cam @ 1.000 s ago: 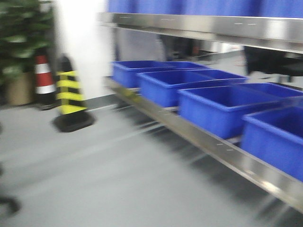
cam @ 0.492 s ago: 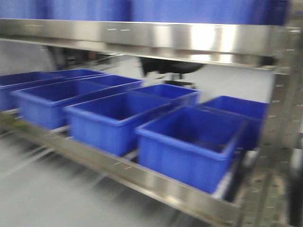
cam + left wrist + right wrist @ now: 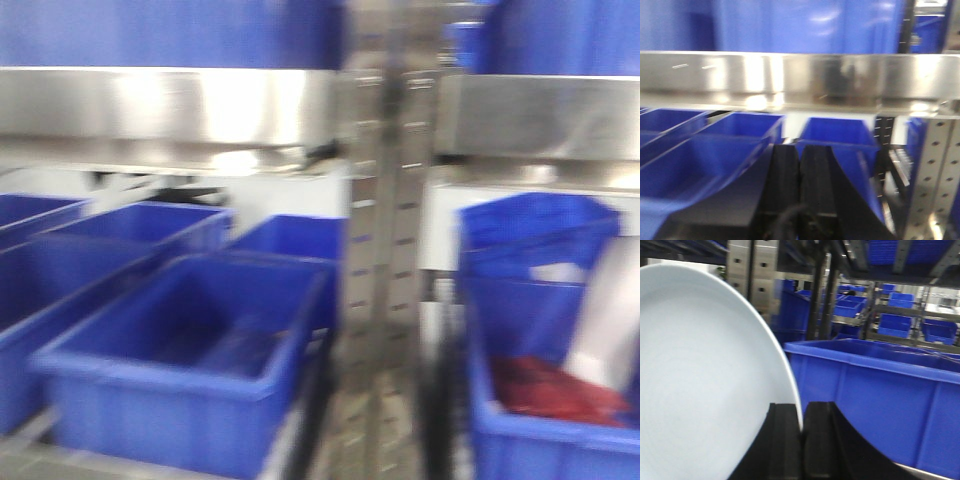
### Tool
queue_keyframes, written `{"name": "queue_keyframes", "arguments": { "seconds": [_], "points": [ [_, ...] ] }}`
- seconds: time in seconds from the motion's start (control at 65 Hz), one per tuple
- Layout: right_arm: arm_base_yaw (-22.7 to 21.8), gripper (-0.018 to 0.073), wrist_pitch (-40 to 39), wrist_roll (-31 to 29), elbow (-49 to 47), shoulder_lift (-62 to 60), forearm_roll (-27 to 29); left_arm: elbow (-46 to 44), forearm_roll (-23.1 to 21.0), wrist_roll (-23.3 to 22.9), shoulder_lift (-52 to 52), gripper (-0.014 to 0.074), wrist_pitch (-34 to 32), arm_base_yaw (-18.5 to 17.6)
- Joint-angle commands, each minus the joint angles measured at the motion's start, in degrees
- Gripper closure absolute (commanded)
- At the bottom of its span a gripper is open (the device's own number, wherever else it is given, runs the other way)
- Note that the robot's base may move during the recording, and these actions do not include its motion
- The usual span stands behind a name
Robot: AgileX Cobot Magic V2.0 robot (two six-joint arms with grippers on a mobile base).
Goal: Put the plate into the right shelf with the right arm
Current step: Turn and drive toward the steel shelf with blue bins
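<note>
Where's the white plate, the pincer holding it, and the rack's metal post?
plate [image 3: 705,380]: right wrist view, middle of its white face.
right pincer [image 3: 801,412]: right wrist view, between its black fingertips.
shelf post [image 3: 365,260]: front view, perforated steel upright.

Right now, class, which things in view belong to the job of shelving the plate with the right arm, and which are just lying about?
Belong to the job: plate; right claw, shut on its rim; steel shelf.
Just there: left claw, shut and empty; blue bins; red thing in the right-hand bin.
</note>
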Motion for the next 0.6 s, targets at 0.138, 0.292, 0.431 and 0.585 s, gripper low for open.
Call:
{"name": "queue_keyframes", "arguments": {
  "seconds": [0.138,0.292,0.431,0.585],
  "points": [
    [-0.2,0.0505,-5.7,-0.2,-1.8,1.0,-0.2,0.5,-0.1,-0.1,-0.6,0.0643,-4.7,0.1],
    [-0.2,0.0505,-5.7,-0.2,-1.8,1.0,-0.2,0.5,-0.1,-0.1,-0.6,0.0643,-4.7,0.1],
    [-0.2,0.0505,-5.7,-0.2,-1.8,1.0,-0.2,0.5,-0.1,-0.1,-0.6,0.0643,-4.7,0.1],
    [-0.2,0.0505,-5.7,-0.2,-1.8,1.0,-0.2,0.5,-0.1,-0.1,-0.6,0.0643,-4.7,0.1]
  ]
}}
